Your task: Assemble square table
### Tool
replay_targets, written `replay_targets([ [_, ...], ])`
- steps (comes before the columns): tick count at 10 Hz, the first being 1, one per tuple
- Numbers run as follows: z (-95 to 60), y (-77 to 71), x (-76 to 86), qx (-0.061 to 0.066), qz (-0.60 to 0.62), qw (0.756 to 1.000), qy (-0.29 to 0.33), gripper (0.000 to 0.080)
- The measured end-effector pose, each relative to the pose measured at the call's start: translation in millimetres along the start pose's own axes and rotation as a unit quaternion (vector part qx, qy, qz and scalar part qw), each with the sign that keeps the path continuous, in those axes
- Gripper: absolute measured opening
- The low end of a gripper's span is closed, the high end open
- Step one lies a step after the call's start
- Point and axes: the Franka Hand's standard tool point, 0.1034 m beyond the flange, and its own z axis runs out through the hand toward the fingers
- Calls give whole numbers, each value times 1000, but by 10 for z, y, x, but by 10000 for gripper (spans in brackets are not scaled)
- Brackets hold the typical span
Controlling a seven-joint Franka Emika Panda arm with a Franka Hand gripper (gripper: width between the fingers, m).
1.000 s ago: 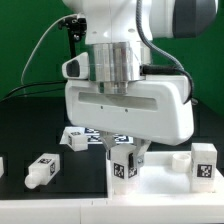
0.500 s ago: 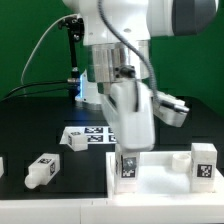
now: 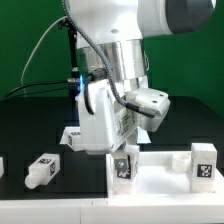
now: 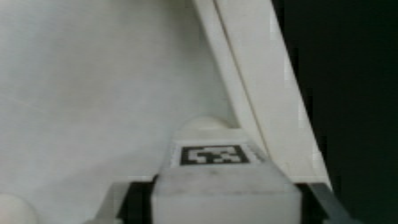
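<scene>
The gripper (image 3: 124, 156) had twisted round since a moment before, clamped on the tagged leg (image 3: 124, 170) standing upright at a corner of the white tabletop (image 3: 165, 187), apparently screwing it in.

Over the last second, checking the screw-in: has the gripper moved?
Yes. The gripper has twisted in place: its broad face now angles toward the exterior view's right, still over the leg at the same tabletop corner.
</scene>
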Motion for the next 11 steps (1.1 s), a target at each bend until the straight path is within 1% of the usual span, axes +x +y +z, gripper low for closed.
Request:
replay_targets([
  [1,1,1,0,0,-25,1000,0,284],
  [2,-5,-12,-2,3,-77,997,1,484],
  [3,-28,-46,-19,13,-157,987,4,484],
  [4,-50,-30,-84,10,-243,970,6,610],
  [5,-45,-9,-116,6,-286,958,11,643],
  [6,-38,-16,-79,5,-302,953,12,643],
  [7,-40,-20,-68,4,-343,939,14,648],
  [8,-42,-22,-57,0,-417,909,19,648],
  [9,-46,-26,-41,-8,-503,864,30,649],
  [10,-62,-51,-29,-18,-596,801,41,649],
  [11,-56,-61,-10,-24,-653,755,44,649],
])
